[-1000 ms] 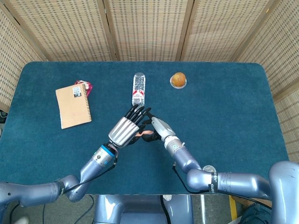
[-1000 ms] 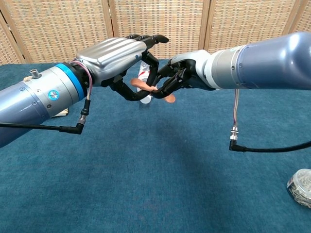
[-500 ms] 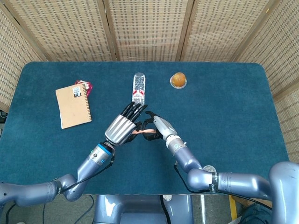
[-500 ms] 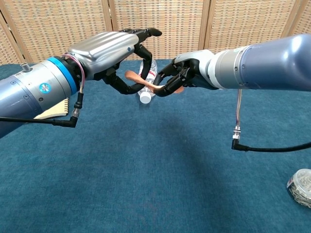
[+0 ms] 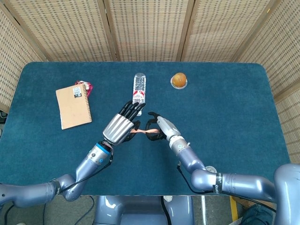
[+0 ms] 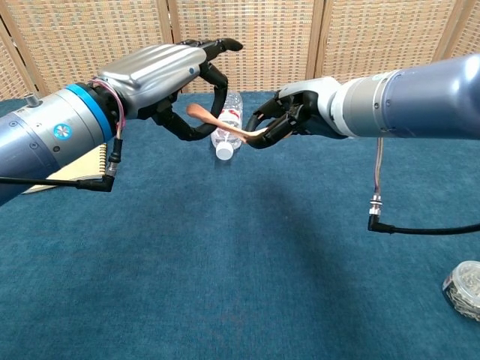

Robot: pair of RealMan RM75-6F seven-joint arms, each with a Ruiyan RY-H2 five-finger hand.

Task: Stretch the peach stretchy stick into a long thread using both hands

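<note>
The peach stretchy stick [image 6: 225,124] [image 5: 142,132] spans a short gap between my two hands above the table's middle. My left hand [image 6: 169,82] [image 5: 121,125] pinches its left end, the other fingers reaching forward. My right hand [image 6: 289,120] [image 5: 159,127] grips the right end with its fingers curled around it. The stick is thin in the middle and slopes down toward the right hand. Its ends are partly hidden inside the hands.
A clear water bottle [image 5: 138,89] [image 6: 227,133] lies just beyond the hands. A tan notebook [image 5: 73,106] with a red packet [image 5: 87,86] sits at the left, an orange on a dish [image 5: 178,80] at the back right, and a clear tub of small metal clips near the front right.
The hands have drawn apart, the left one moving left and up. The stick has gone from a short bent lump to a longer, thinner strand between them.
</note>
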